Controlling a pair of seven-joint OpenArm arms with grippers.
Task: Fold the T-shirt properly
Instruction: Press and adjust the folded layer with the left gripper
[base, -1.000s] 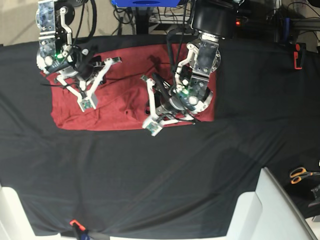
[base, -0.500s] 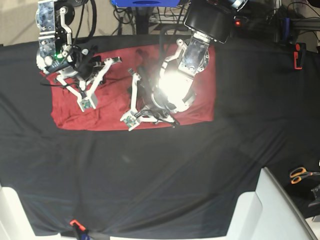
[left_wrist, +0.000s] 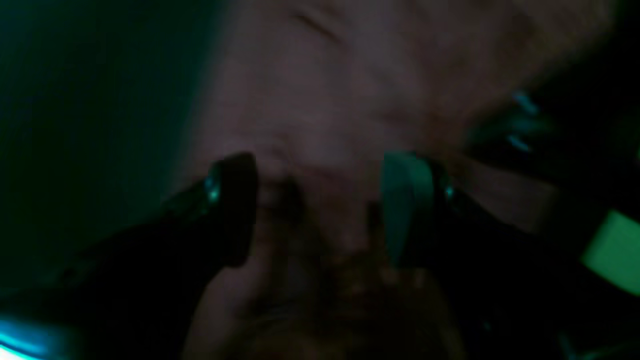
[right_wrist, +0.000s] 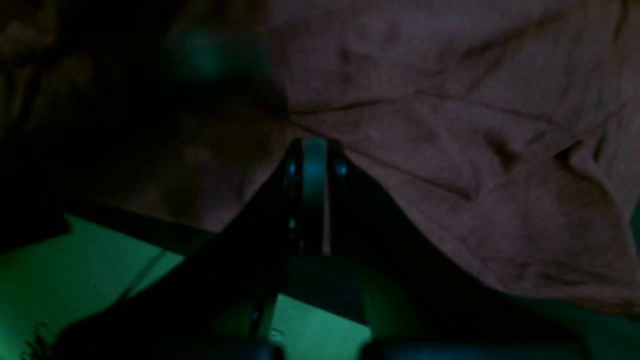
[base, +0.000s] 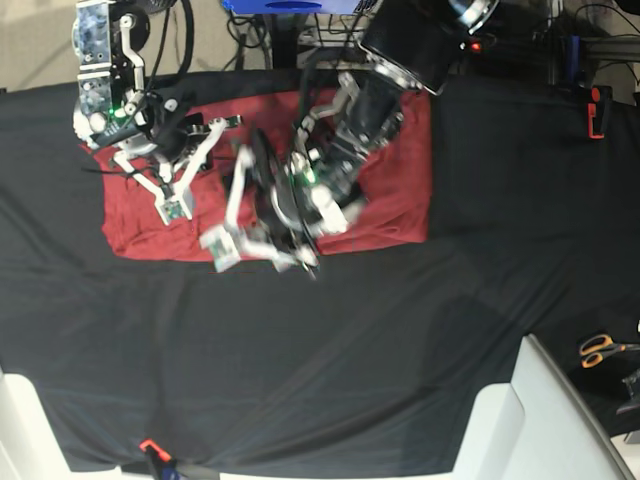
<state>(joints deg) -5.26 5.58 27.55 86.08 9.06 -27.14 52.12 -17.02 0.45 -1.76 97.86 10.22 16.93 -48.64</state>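
Note:
The maroon T-shirt (base: 395, 200) lies spread and wrinkled on the black table cloth at the upper left of the base view. There the left arm (base: 330, 180) reaches over the shirt's middle and front hem, blurred by motion. In the left wrist view my left gripper (left_wrist: 320, 207) is open, its fingers (left_wrist: 235, 205) apart just over bunched T-shirt (left_wrist: 340, 90) fabric. My right gripper (right_wrist: 314, 147) is shut, its tip against the T-shirt (right_wrist: 475, 150) where creases meet. Whether cloth is pinched there is unclear. The right arm (base: 110, 110) hangs over the shirt's left part.
The black table cloth (base: 350, 350) covers the whole table. Orange-handled scissors (base: 600, 348) lie at the right edge beside a white box (base: 545, 420). A red clamp (base: 596, 110) is at the far right and an orange clamp (base: 150, 447) at the front edge.
The left arm has swung leftward across the shirt, from its right part to its middle. Its jaws have opened. The right arm has stayed where it was.

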